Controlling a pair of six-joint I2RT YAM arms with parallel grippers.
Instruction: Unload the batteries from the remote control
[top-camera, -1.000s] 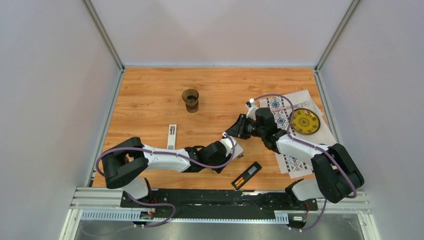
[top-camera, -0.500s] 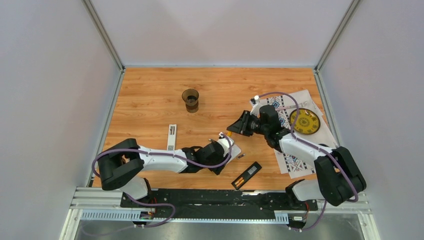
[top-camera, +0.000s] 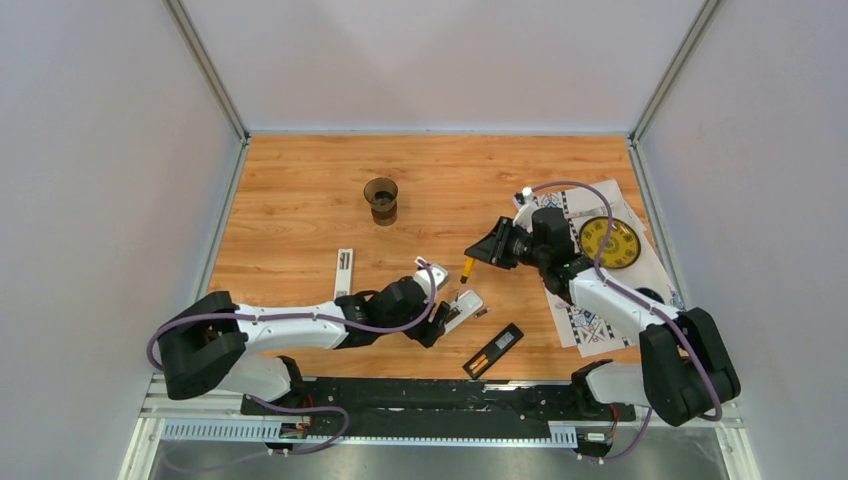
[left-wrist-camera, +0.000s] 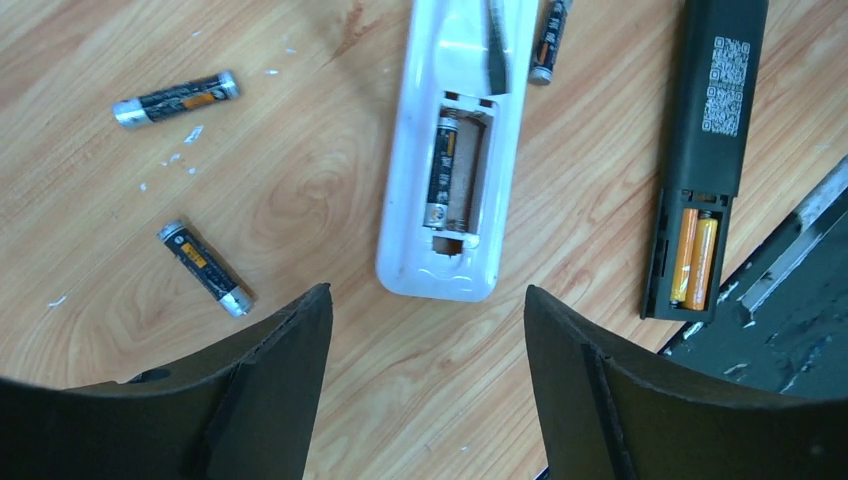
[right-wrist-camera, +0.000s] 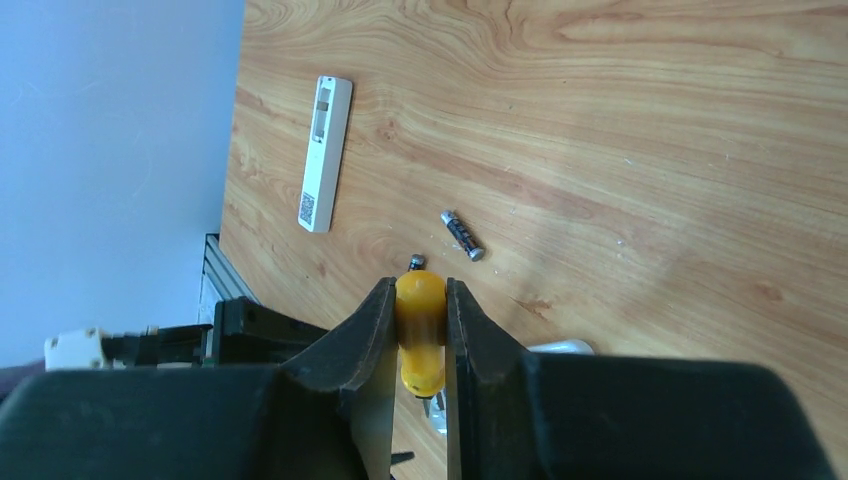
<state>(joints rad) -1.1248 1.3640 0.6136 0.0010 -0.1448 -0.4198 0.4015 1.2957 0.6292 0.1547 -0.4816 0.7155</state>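
- Since a second ago the left hand (left-wrist-camera: 428, 305) has let go of the white remote (left-wrist-camera: 450, 150) and risen a little. The right hand (right-wrist-camera: 420, 290) has shifted only slightly toward the far right.
- The left hand is open and holds nothing, with its fingers (left-wrist-camera: 285, 350) apart from the remote, flanking its near end.
- The white remote lies back up with its bay uncovered. One dark cell (left-wrist-camera: 441, 170) sits in the left slot, lengthwise along the remote, and the slot beside it is bare.
- The black remote (left-wrist-camera: 712, 120) lies just to the right and roughly parallel. Its open bay holds two orange batteries (left-wrist-camera: 692, 255) side by side, also lengthwise.
- From above, both remotes run diagonally, near-left to far-right.
- Three loose dark batteries (left-wrist-camera: 175, 97) lie on the tabletop (left-wrist-camera: 300, 180). One is just beside the white remote's far half; the other two lie well to its left, at different angles.
- The right hand is closed on the yellow handle of the screwdriver (right-wrist-camera: 420, 340), raised over the wood.
- The left arm stretches low along the near edge, and the right arm is bent and reaches leftward.
- A brown cup (top-camera: 381, 198) stands upright farther back. Its contents cannot be made out.
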